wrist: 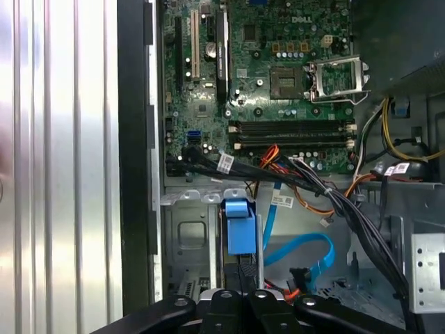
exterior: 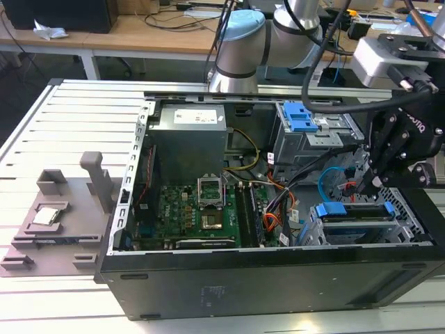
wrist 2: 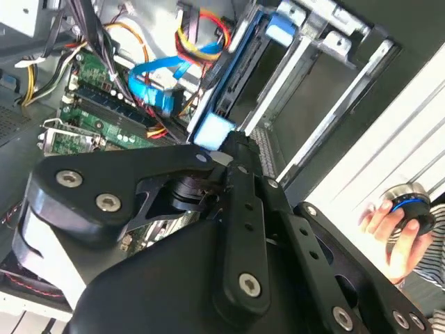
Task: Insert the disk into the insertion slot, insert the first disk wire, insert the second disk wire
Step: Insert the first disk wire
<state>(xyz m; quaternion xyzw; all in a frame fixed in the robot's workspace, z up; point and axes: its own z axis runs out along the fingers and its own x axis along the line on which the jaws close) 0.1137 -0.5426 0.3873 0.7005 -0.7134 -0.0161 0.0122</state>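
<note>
Just above the disk point(exterior: 351, 212), arm point(exterior: 240, 42) tilted downward, pincer point(exterior: 363, 186) closed (empty).

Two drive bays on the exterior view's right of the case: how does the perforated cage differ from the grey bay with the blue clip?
The perforated cage sits low by the near wall of the case; the grey bay stands taller, farther back. The perforated cage holds the disk in its blue carrier; the grey bay carries a blue clip on top. Both are sheet metal.
</note>
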